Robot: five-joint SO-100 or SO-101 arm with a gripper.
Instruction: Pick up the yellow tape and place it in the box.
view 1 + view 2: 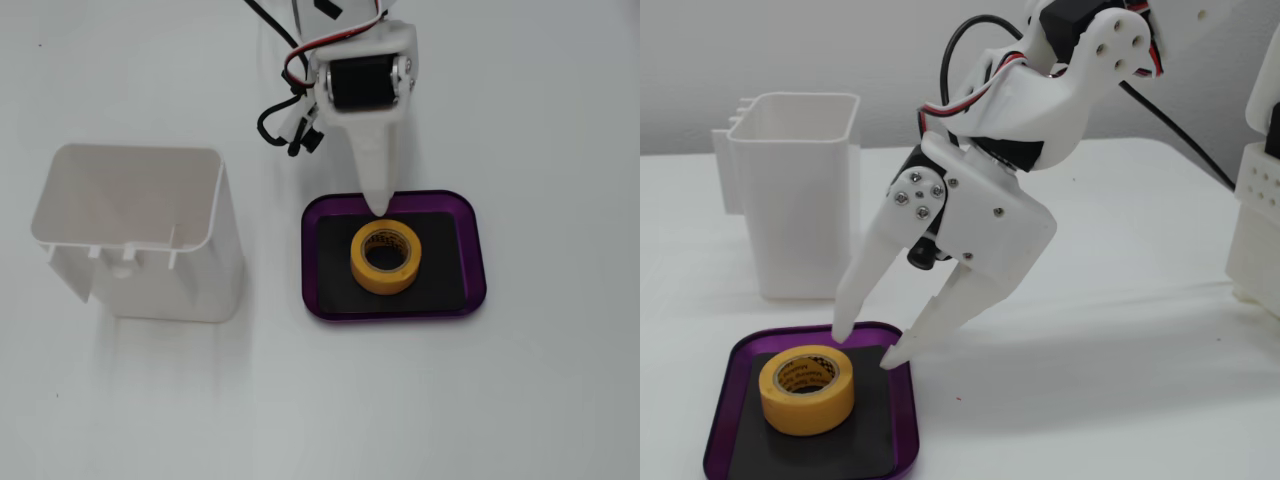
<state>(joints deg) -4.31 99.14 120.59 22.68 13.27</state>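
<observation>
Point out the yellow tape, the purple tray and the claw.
yellow tape (385,279): a fixed view, lower band.
purple tray (478,262): a fixed view, right rim.
claw (868,346): a fixed view, between open fingertips.

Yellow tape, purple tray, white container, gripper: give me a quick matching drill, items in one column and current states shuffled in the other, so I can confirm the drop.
Items:
1. yellow tape
2. purple tray
3. white container
4. gripper

States:
A. open, fingertips over the tray's edge
B. lying flat on the black bottom
C. upright and empty
D. holding the roll

Pairs: 1-B, 2-D, 3-C, 4-A
</observation>
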